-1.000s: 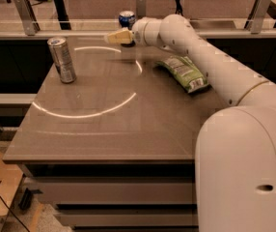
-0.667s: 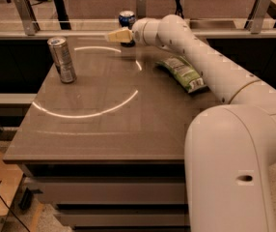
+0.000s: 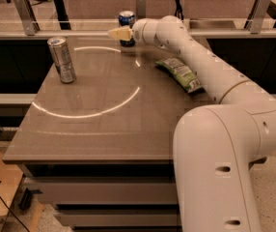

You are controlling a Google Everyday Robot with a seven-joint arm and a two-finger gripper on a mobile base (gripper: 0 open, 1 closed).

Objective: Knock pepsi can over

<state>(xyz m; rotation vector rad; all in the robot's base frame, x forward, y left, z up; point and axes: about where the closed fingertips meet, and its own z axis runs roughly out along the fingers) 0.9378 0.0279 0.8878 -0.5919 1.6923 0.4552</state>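
The pepsi can [image 3: 126, 19] is a short dark-blue can with a silver top. It stands upright at the far edge of the table [image 3: 104, 134]. My gripper [image 3: 117, 33] reaches across the table on a long white arm. Its pale fingers point left and sit right in front of the can's lower half, hiding part of it. I cannot tell whether they touch the can.
A taller silver can [image 3: 62, 60] stands upright at the table's far left. A green snack bag [image 3: 180, 73] lies on the right, beside my arm. A glass railing with metal posts [image 3: 140, 5] runs just behind the table's far edge.
The gripper has stayed by the pepsi can, which is still upright. The arm's near segment has shifted in the foreground.
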